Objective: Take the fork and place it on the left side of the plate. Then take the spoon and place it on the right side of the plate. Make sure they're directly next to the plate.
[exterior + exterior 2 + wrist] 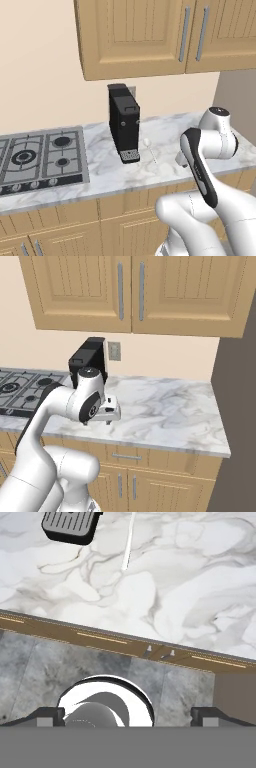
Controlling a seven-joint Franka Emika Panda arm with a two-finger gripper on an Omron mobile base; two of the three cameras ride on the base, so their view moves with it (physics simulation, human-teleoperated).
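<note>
The spoon (149, 148) is a slim pale utensil with a small rounded end. It lies on the marble counter (165, 132) just right of the black coffee machine (124, 127). In the hand view its thin handle (128, 546) shows near the top, beyond the counter's front edge. My gripper (129, 714) hangs over that edge, short of the spoon, its two dark fingertips (50, 714) spread wide and nothing between them. From the right base view the hand (108, 411) hovers low above the counter's front. The fork and the plate are out of view.
A gas hob (42, 155) takes up the counter's left part. Wooden wall cabinets (150, 35) hang above, and wooden drawers (127, 458) sit below the counter. The marble surface (170, 406) stretches to a right-hand edge by a dark wall.
</note>
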